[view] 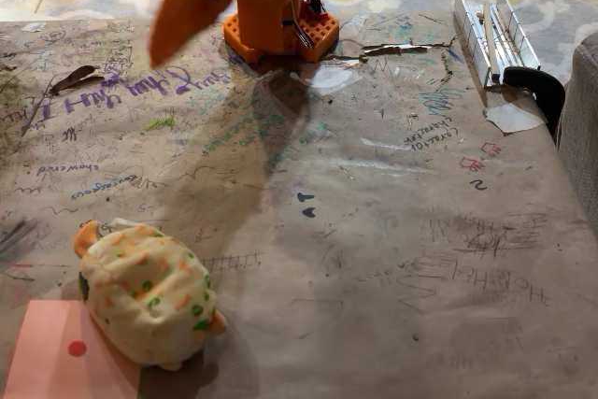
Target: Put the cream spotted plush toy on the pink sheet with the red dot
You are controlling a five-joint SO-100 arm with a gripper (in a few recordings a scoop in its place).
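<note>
Near the front left corner of the worktop lies the plush toy, with its lower left side resting over the top right corner of the pink sheet. Most of its body is on the brown paper beside the sheet, so I judge the task as not finished. The red dot is uncovered, just beside the toy.

The toy is a rounded, cream, fabric body with orange and green spots, a small orange ear at the upper left and a small orange foot at the right. It looks soft and stuffed, so probably it is light and will give under pressure and not slip easily. I think the best hold is across the middle of the round body, where it can be squeezed in; the ear and foot are too small for a safe hold. The sheet is thin, flat paper and may shift if the toy is dragged over it, so lifting seems better.

The worktop is covered with brown paper full of pen scribbles and writing. At the back edge stands the orange arm. The end effector is blurred and far from the toy; whether it is released or clenched I cannot tell.
</note>
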